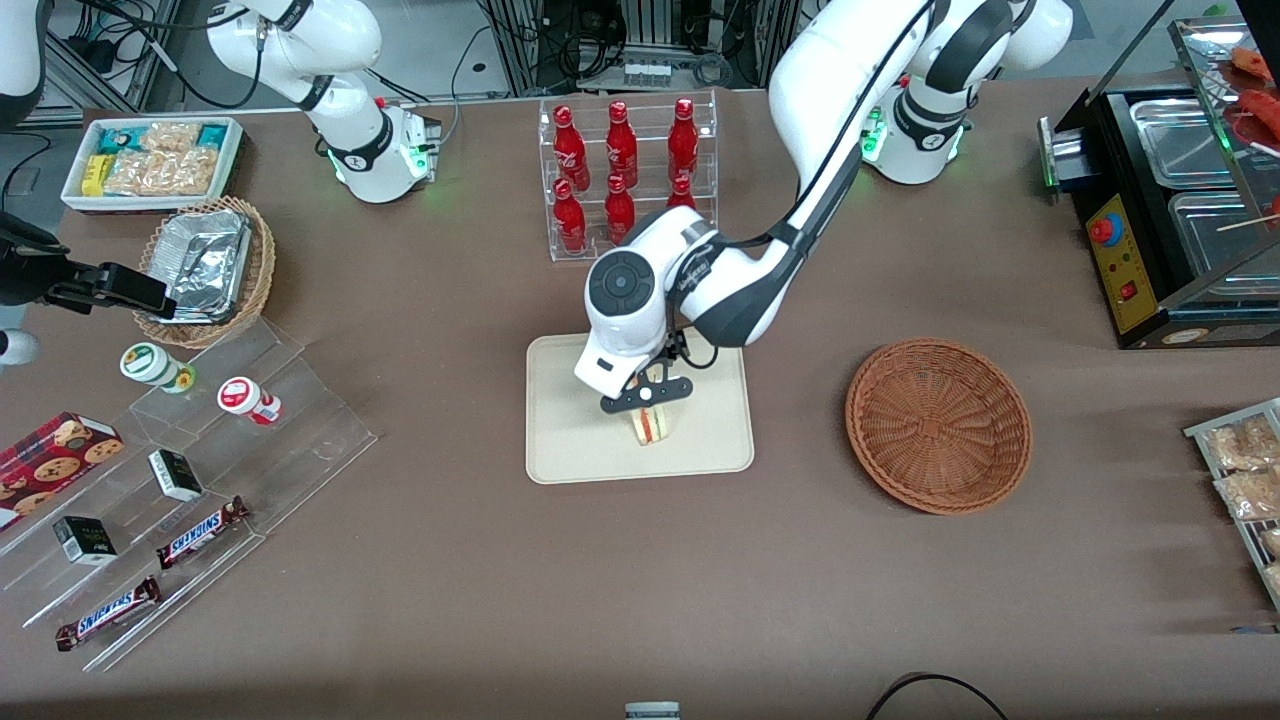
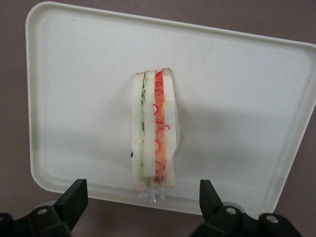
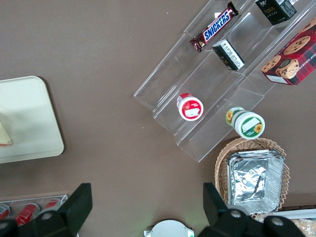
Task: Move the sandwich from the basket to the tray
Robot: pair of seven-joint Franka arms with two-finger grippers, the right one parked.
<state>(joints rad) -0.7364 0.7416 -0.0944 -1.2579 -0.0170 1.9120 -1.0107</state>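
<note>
1. The sandwich (image 2: 153, 132) stands on its edge on the tray (image 1: 570, 440), its red and green filling layers facing up between pale bread slices, clear wrap around it.
2. It sits near the middle of the tray, well clear of the rim nearer the front camera, roughly midway along that rim.
3. The hand (image 1: 648, 396) hangs directly above the sandwich, released: its two fingers (image 2: 74, 195) are spread wide, one on each side of the wedge and apart from it, touching nothing.
4. The basket (image 1: 938, 424) rests on the brown desk (image 1: 640, 580) beside the tray, toward the working arm's end, well apart from it and with nothing in it.
5. A clear rack of red bottles (image 1: 622, 170) stands farther from the front camera than the tray.
6. Toward the parked arm's end lies a clear stepped stand with Snickers bars (image 1: 200, 530) and small boxes.
</note>
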